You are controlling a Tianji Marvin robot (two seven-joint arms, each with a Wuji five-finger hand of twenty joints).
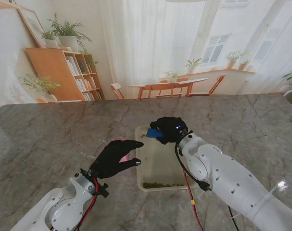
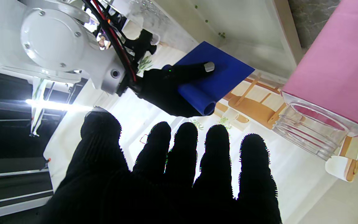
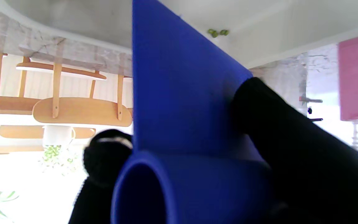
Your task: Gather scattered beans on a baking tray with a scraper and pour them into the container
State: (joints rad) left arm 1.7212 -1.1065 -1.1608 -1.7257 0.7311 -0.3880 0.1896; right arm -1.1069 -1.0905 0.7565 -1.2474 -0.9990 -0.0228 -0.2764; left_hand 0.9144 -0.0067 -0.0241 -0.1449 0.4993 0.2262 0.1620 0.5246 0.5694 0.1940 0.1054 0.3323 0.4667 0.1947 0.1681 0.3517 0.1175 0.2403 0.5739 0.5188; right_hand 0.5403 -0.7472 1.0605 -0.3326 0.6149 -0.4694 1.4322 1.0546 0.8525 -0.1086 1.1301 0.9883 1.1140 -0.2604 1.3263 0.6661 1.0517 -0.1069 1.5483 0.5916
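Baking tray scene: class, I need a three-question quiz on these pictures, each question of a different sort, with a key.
1. True or false: the right hand holds the blue scraper.
2. Most beans on the baking tray lie: A) at the end nearer to me, B) at the far end, C) off the tray on the table.
3. Fill in: the left hand is ____, its fingers spread and holding nothing.

Key: 1 true. 2 A; only a few stray beans show elsewhere on the tray. 3 open; it hovers at the tray's left edge, over the pink container.
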